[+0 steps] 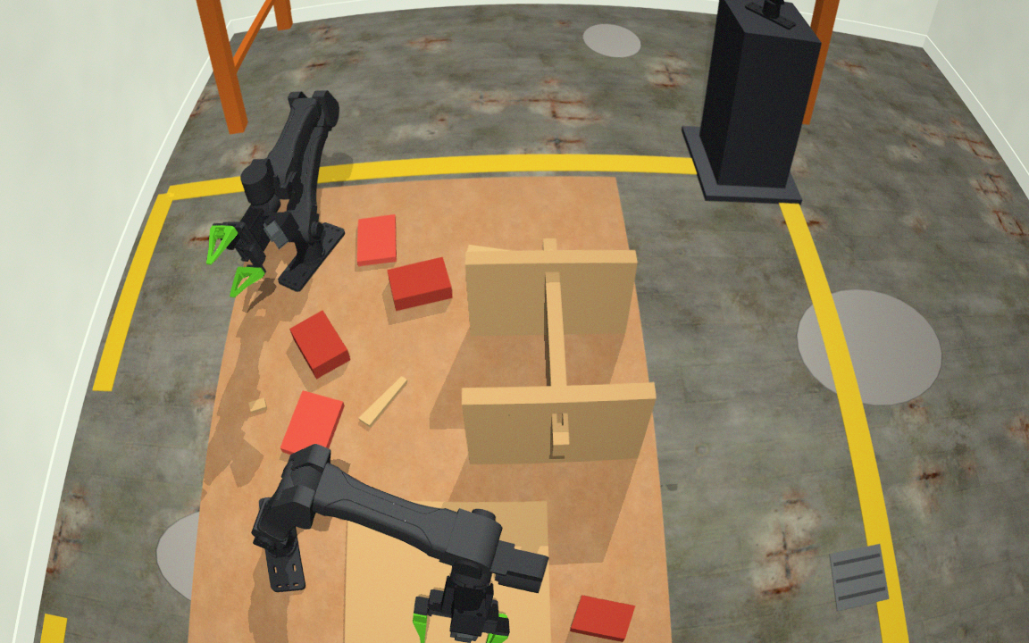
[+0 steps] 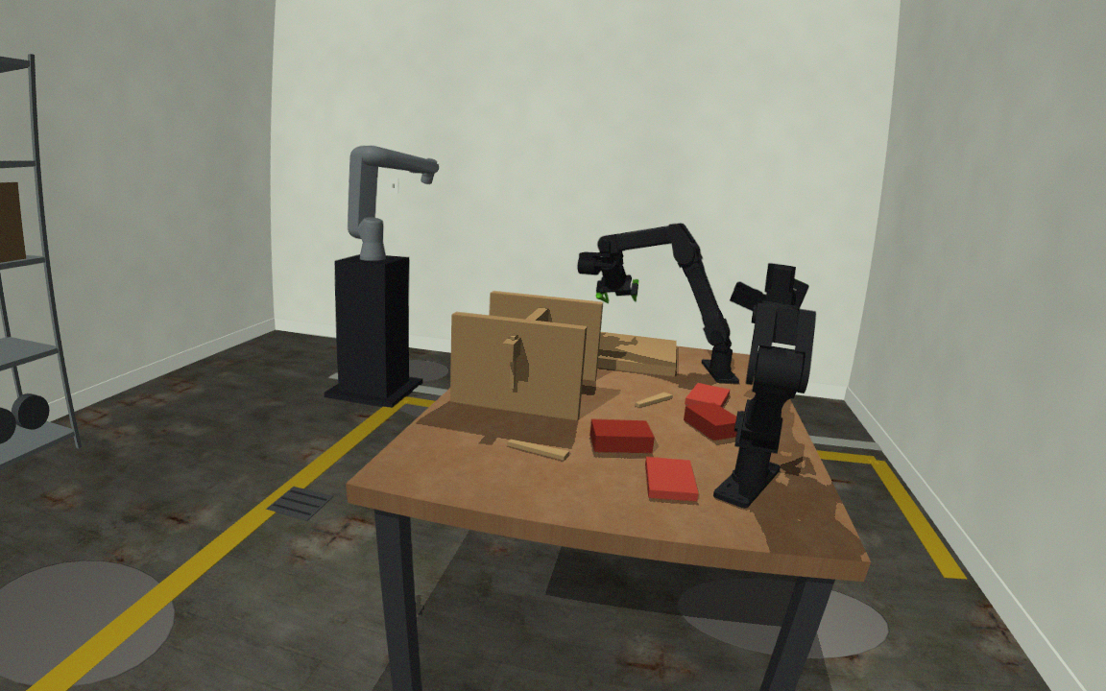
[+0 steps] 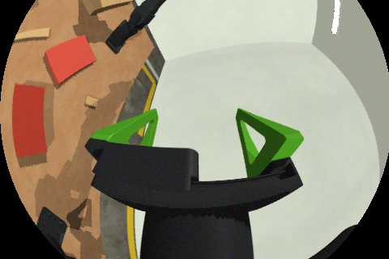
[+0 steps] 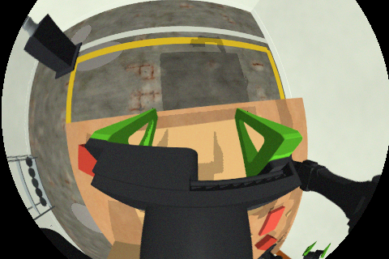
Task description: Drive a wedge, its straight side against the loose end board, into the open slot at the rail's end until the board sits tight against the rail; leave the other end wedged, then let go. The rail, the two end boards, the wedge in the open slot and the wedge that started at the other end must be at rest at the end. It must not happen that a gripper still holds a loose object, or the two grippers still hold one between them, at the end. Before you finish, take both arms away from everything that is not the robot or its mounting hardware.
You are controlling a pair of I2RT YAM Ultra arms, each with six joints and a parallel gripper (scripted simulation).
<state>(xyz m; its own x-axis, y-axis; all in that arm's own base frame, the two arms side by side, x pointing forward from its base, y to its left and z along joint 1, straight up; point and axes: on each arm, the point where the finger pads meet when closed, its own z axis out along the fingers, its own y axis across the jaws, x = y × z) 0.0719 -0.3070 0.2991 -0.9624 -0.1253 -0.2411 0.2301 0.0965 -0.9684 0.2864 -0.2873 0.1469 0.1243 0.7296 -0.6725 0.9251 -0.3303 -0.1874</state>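
Note:
The rail spans two upright end boards. At the lower board in the top view, the rail's end pokes through, with a dark slot visible. At the other board, a thin piece points down at the rail's end; it looks like a wedge. One loose wedge lies on the table; another lies beyond the boards. Board tightness cannot be told. My left gripper is open and empty, past the table edge. My right gripper is open and empty above the low platform.
Several red blocks lie around the table. A small wooden piece lies near the edge. The low wooden platform is under my right gripper. A black pedestal stands off the table.

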